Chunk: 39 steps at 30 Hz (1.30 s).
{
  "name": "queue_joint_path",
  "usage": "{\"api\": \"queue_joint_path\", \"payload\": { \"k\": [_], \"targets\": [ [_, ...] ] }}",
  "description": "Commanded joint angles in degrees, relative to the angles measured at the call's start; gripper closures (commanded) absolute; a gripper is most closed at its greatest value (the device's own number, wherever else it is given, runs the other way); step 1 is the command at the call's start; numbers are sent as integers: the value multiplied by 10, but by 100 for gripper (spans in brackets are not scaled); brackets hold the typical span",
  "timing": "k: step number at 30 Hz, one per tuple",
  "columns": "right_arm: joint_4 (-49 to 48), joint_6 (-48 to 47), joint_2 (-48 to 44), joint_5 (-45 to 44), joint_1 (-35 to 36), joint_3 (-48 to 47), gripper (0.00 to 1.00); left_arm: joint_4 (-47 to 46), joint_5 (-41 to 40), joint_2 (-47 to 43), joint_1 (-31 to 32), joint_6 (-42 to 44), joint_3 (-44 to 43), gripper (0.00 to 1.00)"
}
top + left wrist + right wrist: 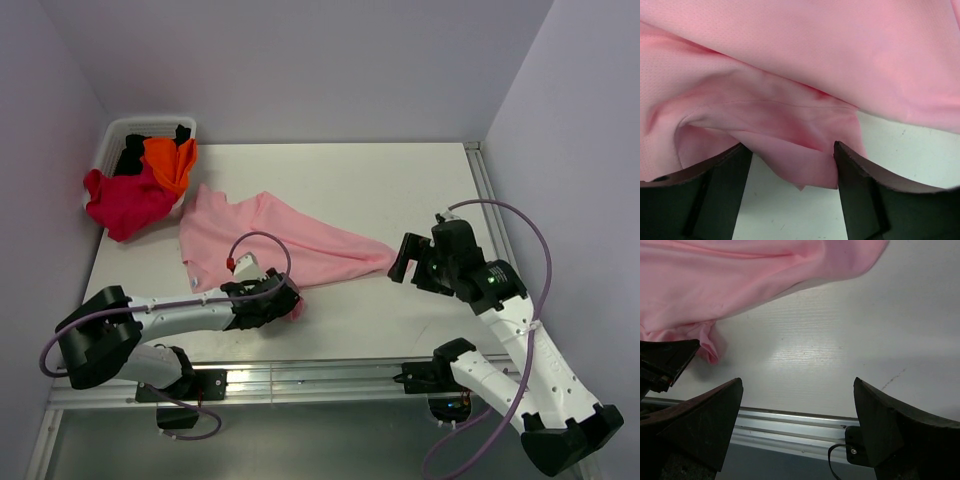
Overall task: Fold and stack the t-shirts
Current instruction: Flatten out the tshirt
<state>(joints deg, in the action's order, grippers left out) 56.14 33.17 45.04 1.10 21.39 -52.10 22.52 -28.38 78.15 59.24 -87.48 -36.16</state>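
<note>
**A:** Left claw [789, 147] is closing, jaws apart, with a fold of the light pink t-shirt [290, 235] sagging between them and brushing one finger.

**B:** And the right claw [797, 382]?

**A:** It is gaping wide, hovering over the desk [400, 180]. The pink shirt's pointed end is lying just beside it, on the side toward the left claw.

**B:** Other shirts?

**A:** The crimson t-shirt [125, 200], orange t-shirt [170, 160] and black t-shirt [132, 150] are lying heaped at the white basket [115, 132], well beyond the left claw.

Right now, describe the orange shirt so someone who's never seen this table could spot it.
At the far left corner of the white table sits a white plastic basket. The orange cloth t-shirt drapes over its right rim, beside a crimson shirt and a black one; it alone is orange.
</note>
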Motion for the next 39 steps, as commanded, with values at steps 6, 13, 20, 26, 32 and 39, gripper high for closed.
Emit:
{"api": "queue_joint_path", "payload": {
  "k": [6,13,20,26,32,39],
  "targets": [
    [-14,1,-5,-5,3,10,2,66,26,20,24,-34,7,53],
    [-21,-1,-2,-7,2,11,2,153,7,-13,35,-51,-35,91],
    [-66,-14,13,-4,3,9,2,264,1,-83,39,-74,-58,100],
    [-147,11,60,62,2,32,2,350,-10,-135,52,-110,-57,100],
    [-200,37,129,80,-12,52,2,394,-11,-222,54,-145,-24,100],
    [-305,48,182,201,-129,134,2,449,-16,-280,54,-162,-17,100]
  ]
}}
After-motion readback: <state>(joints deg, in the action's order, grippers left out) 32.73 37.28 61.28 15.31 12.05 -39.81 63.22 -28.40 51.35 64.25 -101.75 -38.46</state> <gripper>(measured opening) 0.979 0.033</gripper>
